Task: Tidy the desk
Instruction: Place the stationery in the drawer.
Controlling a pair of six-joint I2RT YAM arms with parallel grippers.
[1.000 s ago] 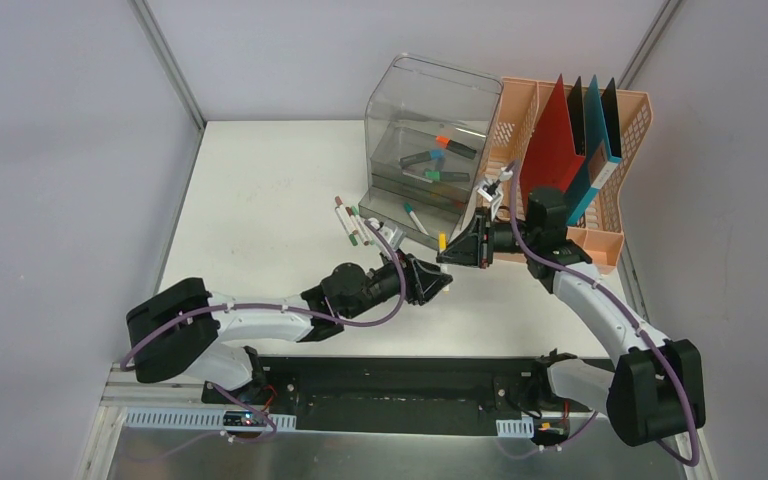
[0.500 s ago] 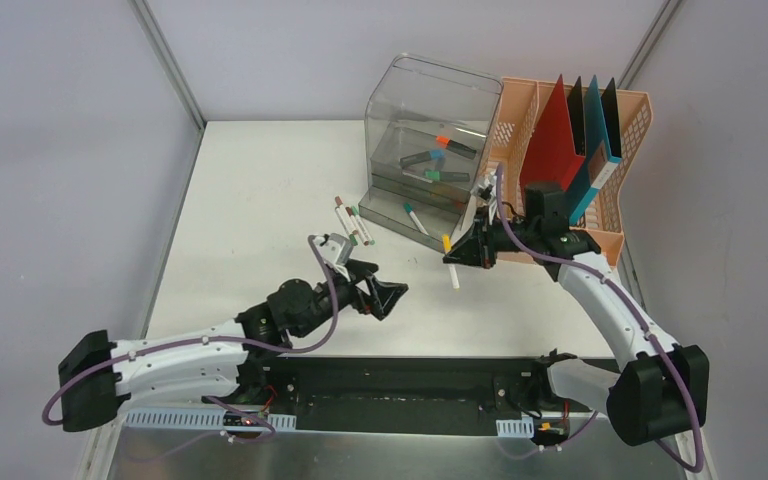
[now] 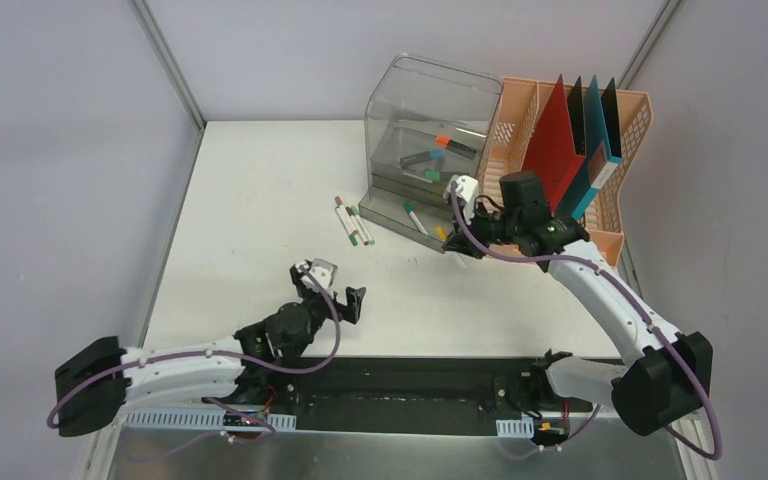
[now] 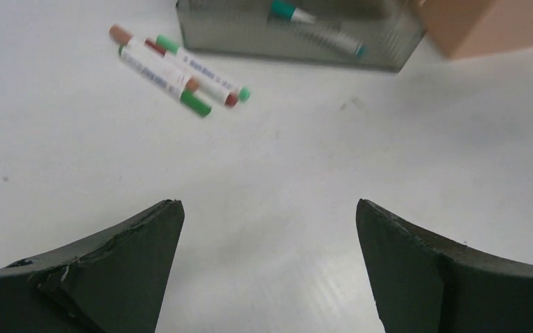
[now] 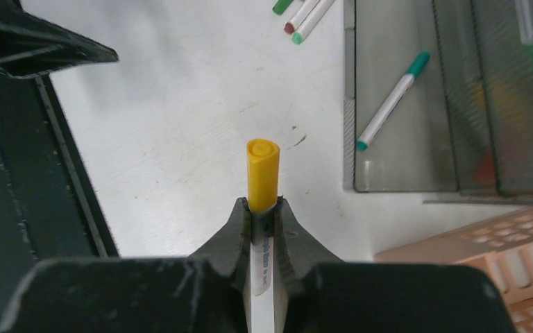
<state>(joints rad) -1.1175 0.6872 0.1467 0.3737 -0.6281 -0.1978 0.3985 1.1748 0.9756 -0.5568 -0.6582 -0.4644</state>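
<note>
The desk [image 3: 250, 190] is a white tabletop. My right gripper [image 5: 264, 205] is shut on a white marker with a yellow cap [image 5: 262, 165], whose cap sticks out past the fingertips. In the top view the right gripper [image 3: 457, 238] hangs just in front of the clear organizer's low tray [image 3: 400, 212]. My left gripper [image 3: 335, 295] stands open near the front rail with nothing between its fingers [image 4: 146, 250]. Four loose markers [image 3: 352, 222] lie together on the desk left of the tray, and the left wrist view shows these markers [image 4: 180, 73] ahead of the open jaws.
The clear plastic organizer [image 3: 425, 110] holds several markers on its shelves. A teal-capped marker [image 5: 392, 100] lies in its tray. A peach basket [image 3: 600, 235] with upright red, black and teal folders stands at the right. A black rail [image 3: 390, 385] runs along the front.
My left gripper has opened and drawn away to the left. The right gripper kept the yellow-capped marker and moved up toward the organizer's tray.
</note>
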